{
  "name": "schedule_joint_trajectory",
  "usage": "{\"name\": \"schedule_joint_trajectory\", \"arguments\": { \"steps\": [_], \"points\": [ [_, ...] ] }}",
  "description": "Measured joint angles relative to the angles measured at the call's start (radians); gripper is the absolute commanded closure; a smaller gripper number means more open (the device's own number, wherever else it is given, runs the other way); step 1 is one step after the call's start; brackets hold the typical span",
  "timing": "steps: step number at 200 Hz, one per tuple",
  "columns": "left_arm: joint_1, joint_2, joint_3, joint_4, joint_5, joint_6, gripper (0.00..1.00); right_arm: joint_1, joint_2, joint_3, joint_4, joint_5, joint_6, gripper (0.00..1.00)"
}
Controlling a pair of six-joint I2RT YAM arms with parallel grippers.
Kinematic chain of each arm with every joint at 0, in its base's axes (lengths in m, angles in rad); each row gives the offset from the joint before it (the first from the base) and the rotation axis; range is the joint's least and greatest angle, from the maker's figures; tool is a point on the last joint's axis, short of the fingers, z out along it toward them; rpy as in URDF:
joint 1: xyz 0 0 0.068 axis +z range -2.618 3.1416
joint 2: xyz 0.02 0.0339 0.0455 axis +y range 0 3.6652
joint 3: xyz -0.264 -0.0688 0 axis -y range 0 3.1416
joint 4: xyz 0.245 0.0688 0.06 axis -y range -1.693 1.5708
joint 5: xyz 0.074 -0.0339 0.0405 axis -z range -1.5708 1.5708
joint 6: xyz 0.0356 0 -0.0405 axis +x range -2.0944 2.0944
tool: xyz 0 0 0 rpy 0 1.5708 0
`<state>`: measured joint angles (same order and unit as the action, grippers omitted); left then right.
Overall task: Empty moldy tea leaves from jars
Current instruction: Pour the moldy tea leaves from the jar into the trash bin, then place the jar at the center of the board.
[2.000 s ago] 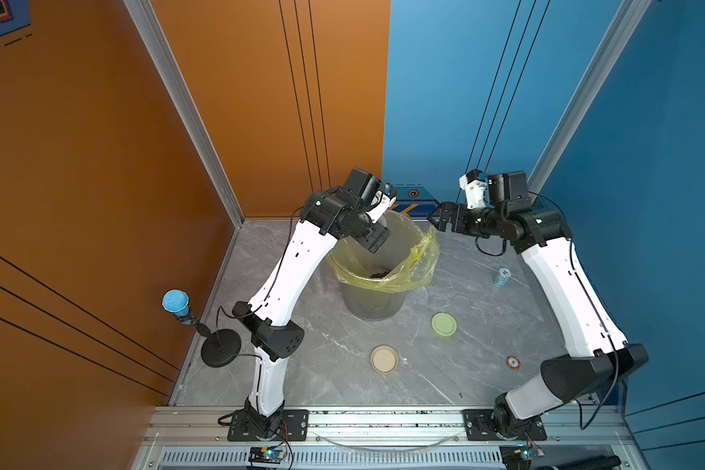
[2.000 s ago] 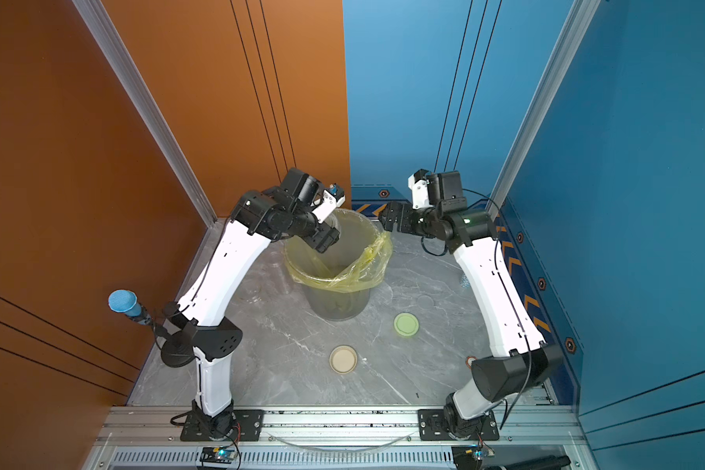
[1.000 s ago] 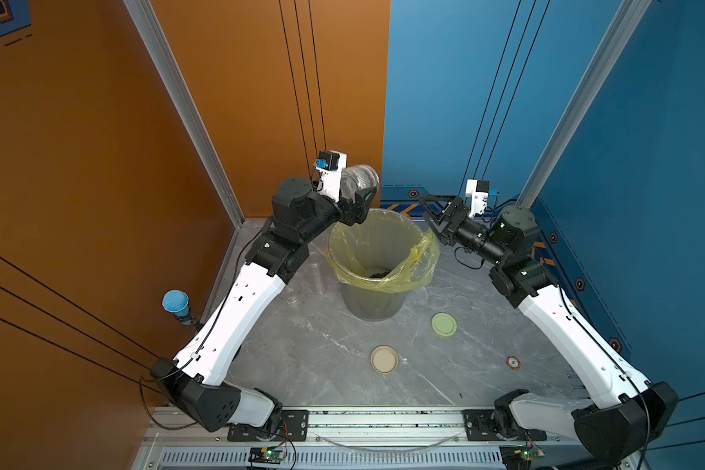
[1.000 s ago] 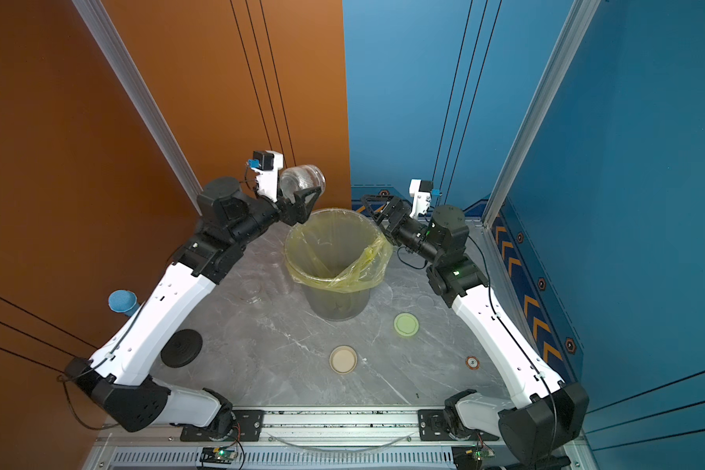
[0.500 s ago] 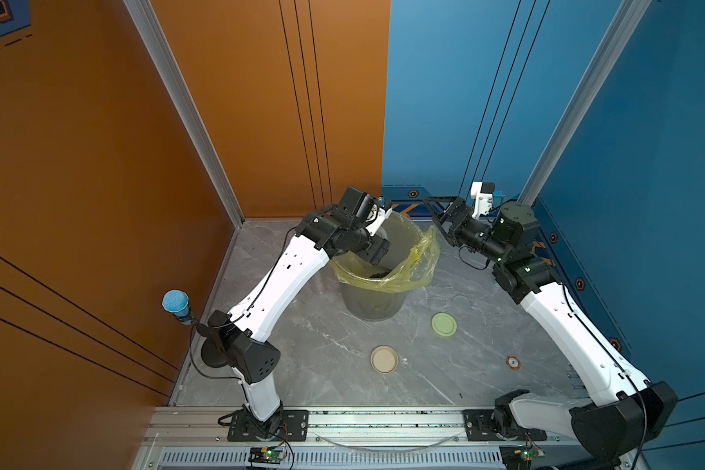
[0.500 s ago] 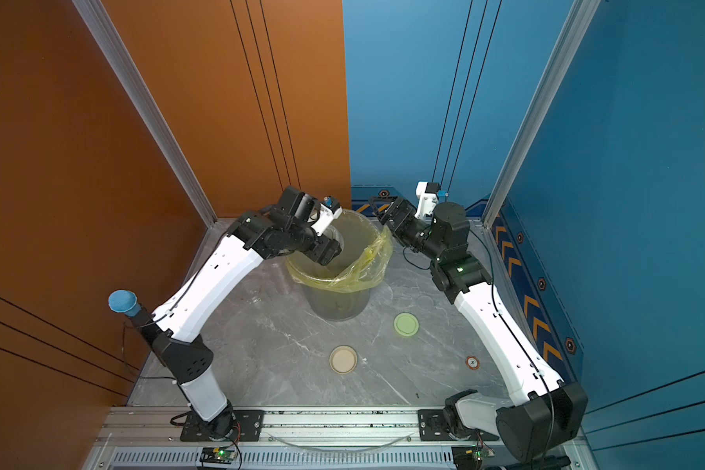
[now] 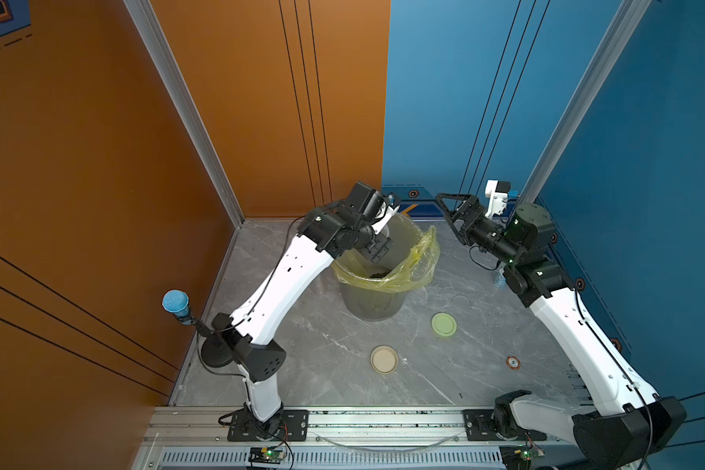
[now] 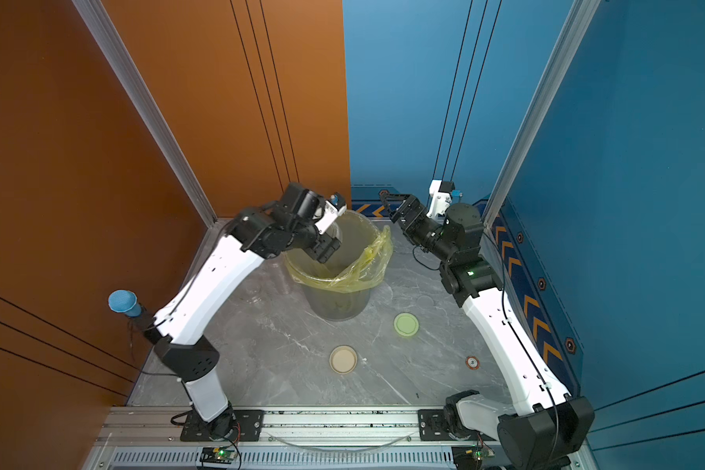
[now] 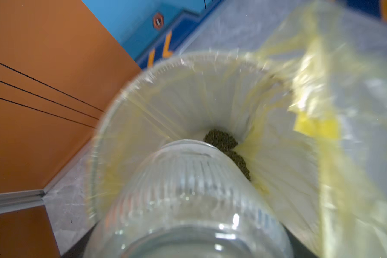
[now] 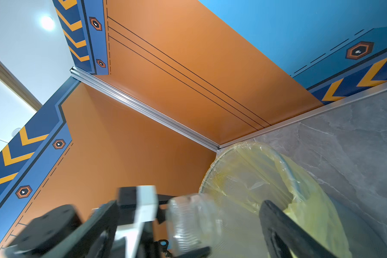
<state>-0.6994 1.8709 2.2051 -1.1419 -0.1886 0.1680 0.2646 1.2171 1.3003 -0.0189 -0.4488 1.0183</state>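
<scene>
Arms flank the bin [image 7: 373, 305]: the left bends over its rim, left fingers [image 7: 377, 249] clamped on a clear jar [image 9: 188, 189] tipped mouth-down (tea leaves [image 9: 223, 143] lie in the bag [image 7: 424, 252] below); right fingers [image 7: 449, 215] spread wide, empty.

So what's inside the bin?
Tea leaves, a small dark heap at the bottom of the yellow bag; the left gripper holds a clear jar mouth-down over them, hiding part of the heap.

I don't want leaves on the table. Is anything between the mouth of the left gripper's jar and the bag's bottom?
Nothing visible. The jar, tipped mouth-down in the left gripper, points straight into the open bag, with leaves at its bottom. The loose flap droops to one side, clear of the opening.
</scene>
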Motion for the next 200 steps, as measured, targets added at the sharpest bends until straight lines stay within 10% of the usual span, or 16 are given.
{"name": "schedule_joint_trajectory", "arguments": {
  "steps": [64,123,200],
  "points": [
    [0.0,-0.042,0.047,0.033,-0.003,0.002,0.63,-0.011,-0.009,0.0,0.001,-0.018,0.006,0.0],
    [0.008,-0.583,-0.622,0.738,0.049,0.026,0.62,0.066,-0.013,-0.004,0.027,-0.017,0.037,0.0],
    [0.069,-0.629,-1.122,1.521,0.159,-0.047,0.62,0.282,0.054,0.002,0.155,0.028,0.063,0.0]
  ]
}}
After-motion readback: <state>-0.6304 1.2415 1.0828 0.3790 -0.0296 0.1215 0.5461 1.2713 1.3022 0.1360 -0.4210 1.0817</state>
